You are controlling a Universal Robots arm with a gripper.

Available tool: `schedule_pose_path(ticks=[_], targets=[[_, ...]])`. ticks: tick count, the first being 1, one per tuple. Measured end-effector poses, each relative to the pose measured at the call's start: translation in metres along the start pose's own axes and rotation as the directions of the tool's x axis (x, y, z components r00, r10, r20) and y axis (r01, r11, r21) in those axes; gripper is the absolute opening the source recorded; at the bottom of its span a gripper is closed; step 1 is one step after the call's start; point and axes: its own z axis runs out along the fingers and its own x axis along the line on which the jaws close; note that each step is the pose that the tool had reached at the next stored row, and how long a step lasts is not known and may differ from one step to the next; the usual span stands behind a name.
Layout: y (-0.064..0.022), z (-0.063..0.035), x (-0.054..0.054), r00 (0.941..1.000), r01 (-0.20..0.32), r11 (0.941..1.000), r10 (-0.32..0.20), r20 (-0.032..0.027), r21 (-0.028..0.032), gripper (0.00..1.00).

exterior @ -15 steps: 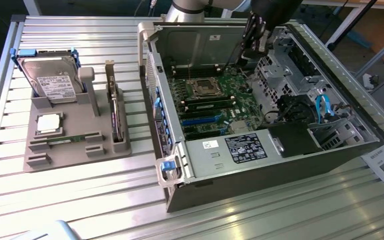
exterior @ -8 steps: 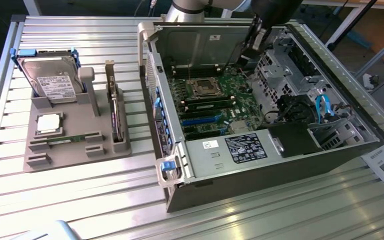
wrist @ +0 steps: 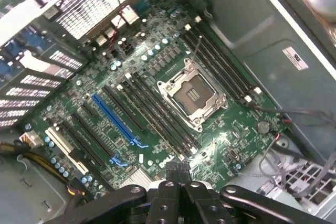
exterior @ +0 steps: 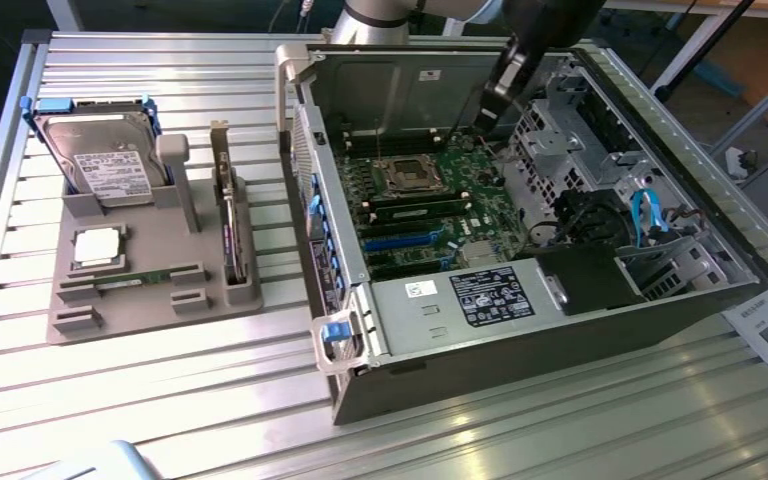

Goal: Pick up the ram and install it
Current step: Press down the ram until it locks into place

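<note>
I see the gripper closed, jaws pinched together, holding nothing visible, hovering inside the computer case directly above the motherboard, CPU socket just ahead.

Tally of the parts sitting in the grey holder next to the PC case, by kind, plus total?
In the grey holder, exterior view:
hard drive: 1
square processor chip: 1
ram stick: 1
expansion card: 1
Total: 4
</note>
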Motion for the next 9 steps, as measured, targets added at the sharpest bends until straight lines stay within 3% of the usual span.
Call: schedule_pose_path(ticks=[3, 6, 8, 9], targets=[[0.0000, 0.0000, 0.0000, 0.9982, -0.060, 0.9982, 0.060, 0.0031, 0.0041, 0.10], [0.0000, -0.0001, 0.0000, 0.9890, -0.148, 0.9890, 0.148, 0.0079, 0.0097, 0.10], [0.0000, 0.0000, 0.0000, 0.9811, -0.194, 0.9810, 0.193, 0.0109, 0.0124, 0.10], [0.0000, 0.0001, 0.0000, 0.9743, -0.225, 0.9743, 0.225, 0.0130, 0.0141, 0.10]])
